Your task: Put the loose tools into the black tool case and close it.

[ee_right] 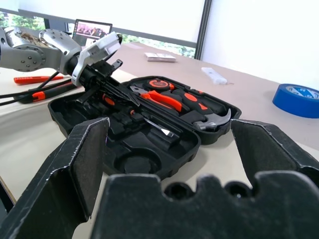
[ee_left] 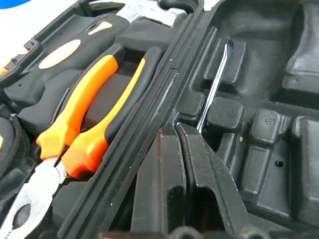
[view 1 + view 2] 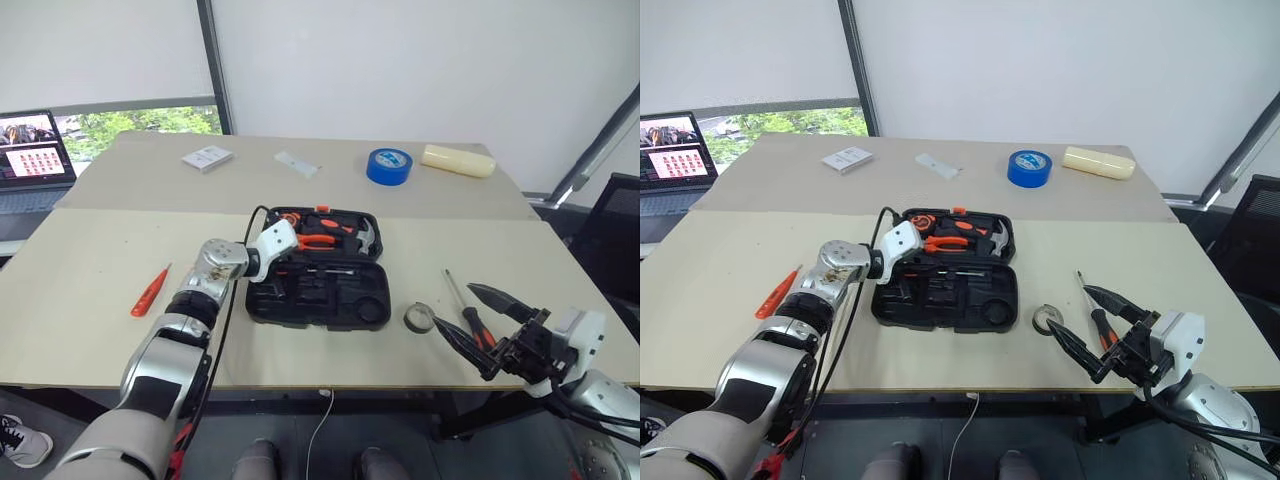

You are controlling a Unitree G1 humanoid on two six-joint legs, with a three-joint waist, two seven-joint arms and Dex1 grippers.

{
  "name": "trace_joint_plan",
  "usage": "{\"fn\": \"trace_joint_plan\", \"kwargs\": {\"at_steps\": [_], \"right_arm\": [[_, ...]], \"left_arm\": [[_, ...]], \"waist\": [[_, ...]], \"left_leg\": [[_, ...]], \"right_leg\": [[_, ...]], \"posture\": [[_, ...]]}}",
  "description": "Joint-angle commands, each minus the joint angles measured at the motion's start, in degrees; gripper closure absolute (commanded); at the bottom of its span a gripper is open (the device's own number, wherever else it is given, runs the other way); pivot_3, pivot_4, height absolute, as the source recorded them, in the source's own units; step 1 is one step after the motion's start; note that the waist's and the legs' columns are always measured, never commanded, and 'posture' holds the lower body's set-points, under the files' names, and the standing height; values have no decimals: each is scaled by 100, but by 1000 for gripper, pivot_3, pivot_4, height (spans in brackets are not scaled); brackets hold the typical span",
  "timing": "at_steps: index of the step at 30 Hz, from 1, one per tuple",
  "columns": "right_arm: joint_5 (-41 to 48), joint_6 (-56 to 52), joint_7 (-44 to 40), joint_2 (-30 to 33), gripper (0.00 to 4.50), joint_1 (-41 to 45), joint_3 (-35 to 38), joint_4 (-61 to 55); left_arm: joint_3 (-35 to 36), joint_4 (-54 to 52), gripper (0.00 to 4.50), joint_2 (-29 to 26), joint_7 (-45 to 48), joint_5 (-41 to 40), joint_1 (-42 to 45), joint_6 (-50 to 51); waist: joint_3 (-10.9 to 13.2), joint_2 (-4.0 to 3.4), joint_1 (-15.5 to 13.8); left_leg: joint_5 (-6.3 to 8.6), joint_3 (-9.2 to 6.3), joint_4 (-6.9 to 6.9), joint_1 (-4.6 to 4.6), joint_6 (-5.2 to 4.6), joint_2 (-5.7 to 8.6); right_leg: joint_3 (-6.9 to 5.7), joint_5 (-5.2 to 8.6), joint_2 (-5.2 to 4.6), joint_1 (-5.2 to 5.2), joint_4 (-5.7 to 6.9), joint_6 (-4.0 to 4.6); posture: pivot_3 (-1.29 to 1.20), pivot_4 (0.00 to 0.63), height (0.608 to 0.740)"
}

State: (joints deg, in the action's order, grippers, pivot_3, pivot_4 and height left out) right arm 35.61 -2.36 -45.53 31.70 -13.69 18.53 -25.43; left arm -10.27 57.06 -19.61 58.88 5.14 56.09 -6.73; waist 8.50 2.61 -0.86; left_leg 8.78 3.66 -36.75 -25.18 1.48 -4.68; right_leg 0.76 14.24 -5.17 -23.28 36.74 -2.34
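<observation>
The left gripper (image 2: 182, 149), jaws clenched and empty, reaches into the open black moulded plastic tool case (image 3: 372, 300) mid-bench. The right gripper (image 3: 478, 328), jaws spread wide, hovers over a black-and-orange-handled screwdriver (image 3: 473, 322).

The black tool case (image 3: 318, 268) lies open and flat, its near half of mostly empty moulded slots under the closed left jaws. The slim all-orange screwdriver (image 3: 149, 292) rests well left of those jaws. The small dark tape ring (image 3: 419, 317) and a black-and-orange-handled screwdriver (image 3: 467, 313) lie just ahead of the wide-open right jaws, right of the case.
</observation>
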Motion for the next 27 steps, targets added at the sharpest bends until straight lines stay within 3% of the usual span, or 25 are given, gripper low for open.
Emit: {"fn": "trace_joint_plan", "kwargs": {"at_steps": [1,2,5,8,9,11,15,19,21,25,27], "right_arm": [[87,-14,71,-4,0,51,133,-214],[66,-16,98,1,0,47,149,-216],[-12,20,283,3,0,66,314,-192],[-199,-130,707,12,0,-128,588,-270],[-195,-282,845,30,0,-261,693,-316],[-226,-358,896,52,0,-515,847,-425],[-175,-697,1154,-78,0,-1295,1230,-711],[-526,-1114,1577,-355,0,-2332,1605,-710],[-485,-1219,1523,-448,0,-2687,1664,-675],[-491,-1601,1354,-312,0,-3052,1577,-602],[-261,-2096,1504,-30,0,-2729,1587,-805]], "left_arm": [[79,-237,4404,121,-13,-137,-189,111],[264,-331,4404,138,16,-349,-209,114],[894,-776,3650,55,373,-1119,-325,-276],[1359,-1688,2644,-178,1125,-1948,-678,-277],[1431,-2056,2156,-326,1239,-2098,-867,-70],[1543,-2600,1629,-593,1314,-2238,-1251,49],[1853,-3976,200,-1269,1740,-2889,-2575,708],[2256,-4888,40,-2002,2641,-3331,-4161,414],[2339,-4992,40,-2219,2816,-3344,-4615,256],[2413,-5112,40,-2257,2777,-3451,-4996,181],[2382,-5349,40,-2217,2668,-3588,-5019,365]], "waist": [[-1,-1,0],[-1,-1,0],[2,0,15],[6,-4,28],[6,-5,31],[1,-16,41],[-5,-38,48],[-5,-42,73],[-3,-47,27],[4,-67,13],[3,-83,31]], "left_leg": [[-1,-1,0,0,-1,0],[-1,-2,0,0,-2,1],[-12,-2,0,-4,-19,2],[-13,-6,2,-15,-28,1],[-11,-6,5,-15,-30,1],[-10,-7,12,-12,-32,0],[-1,-5,28,9,-33,1],[2,-3,45,17,-28,-3],[10,-3,52,19,-15,-8],[40,7,56,40,34,-13],[41,13,64,41,35,-16]], "right_leg": [[0,0,0,3,0,1],[0,1,-1,4,0,2],[1,-3,-2,1,-1,-5],[-1,-20,0,-10,3,-2],[-1,-25,1,-11,2,10],[-2,-22,2,-9,2,15],[0,-8,0,4,1,18],[-3,9,-4,3,1,33],[-9,43,-9,-2,2,83],[-18,67,-32,-6,-11,54],[-14,67,-41,-9,-27,53]], "posture": [[0,150,740],[0,150,740],[0,150,740],[0,150,740],[0,150,740],[0,150,740],[0,150,740],[0,150,740],[0,150,740],[0,150,740],[0,150,740]]}}
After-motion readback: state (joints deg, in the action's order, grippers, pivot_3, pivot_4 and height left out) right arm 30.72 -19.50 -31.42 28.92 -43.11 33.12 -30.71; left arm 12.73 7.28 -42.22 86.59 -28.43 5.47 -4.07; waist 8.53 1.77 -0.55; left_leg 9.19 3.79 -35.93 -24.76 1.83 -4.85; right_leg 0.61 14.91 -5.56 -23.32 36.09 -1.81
